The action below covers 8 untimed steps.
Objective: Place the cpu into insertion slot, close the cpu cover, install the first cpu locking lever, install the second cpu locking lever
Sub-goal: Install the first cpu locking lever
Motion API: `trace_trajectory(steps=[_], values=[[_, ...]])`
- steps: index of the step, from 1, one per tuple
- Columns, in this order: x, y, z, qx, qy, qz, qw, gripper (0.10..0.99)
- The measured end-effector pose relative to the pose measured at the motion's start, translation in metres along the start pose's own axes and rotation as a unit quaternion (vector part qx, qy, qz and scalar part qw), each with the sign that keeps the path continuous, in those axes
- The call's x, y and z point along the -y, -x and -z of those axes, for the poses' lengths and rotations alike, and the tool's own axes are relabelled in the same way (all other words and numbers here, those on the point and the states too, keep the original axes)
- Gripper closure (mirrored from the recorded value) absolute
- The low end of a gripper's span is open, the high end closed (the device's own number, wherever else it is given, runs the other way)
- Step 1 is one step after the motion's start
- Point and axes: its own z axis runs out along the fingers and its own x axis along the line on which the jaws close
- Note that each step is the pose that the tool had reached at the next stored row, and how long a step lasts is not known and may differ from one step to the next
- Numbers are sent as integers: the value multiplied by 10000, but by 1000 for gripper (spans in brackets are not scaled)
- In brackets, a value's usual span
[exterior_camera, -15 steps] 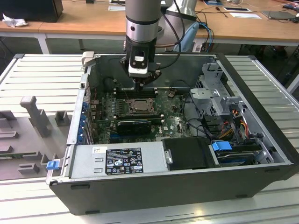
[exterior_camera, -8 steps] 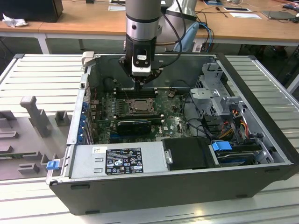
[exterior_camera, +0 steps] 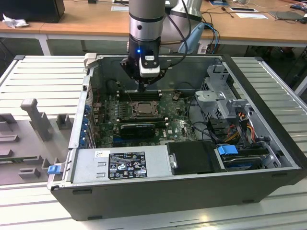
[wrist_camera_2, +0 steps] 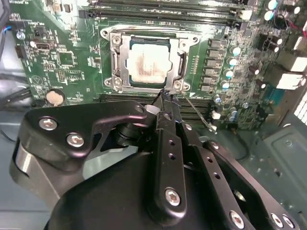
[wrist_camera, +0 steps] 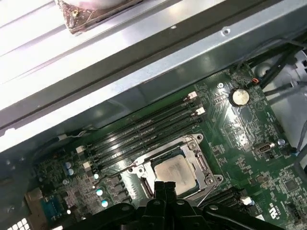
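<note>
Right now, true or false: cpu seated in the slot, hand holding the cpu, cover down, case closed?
The cpu sits in the insertion slot: true.
The hand holds the cpu: false; its shut tips are at the slot's corner, with the cpu lying free.
The cpu cover lies down around the cpu: true.
The computer case is closed: false; its side is open and the board shows.

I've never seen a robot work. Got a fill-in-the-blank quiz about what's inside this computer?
1. The cpu lies under the cpu cover, which is ____, not raised.
2. The circuit board around it is coloured ____.
3. The gripper tip is by one ____ of the cpu cover.
Missing words: closed; green; corner.
</note>
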Motion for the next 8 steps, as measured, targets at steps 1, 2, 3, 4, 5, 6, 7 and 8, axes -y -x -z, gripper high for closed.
trace_trajectory(steps=[1, 2, 3, 4, 5, 6, 7, 8], values=[[0, -1, -1, -8, -4, 137, 9999, 980], [0, -1, -1, -15, -9, 252, 9997, 980], [0, -1, -1, -21, -13, 351, 9994, 980], [0, -1, -1, -31, -19, 511, 9987, 980], [0, -1, -1, -38, -23, 620, 9981, 980], [0, -1, -1, -43, -26, 704, 9975, 980], [0, -1, -1, -53, -32, 868, 9962, 980], [0, -1, -1, -60, -37, 980, 9952, 980]])
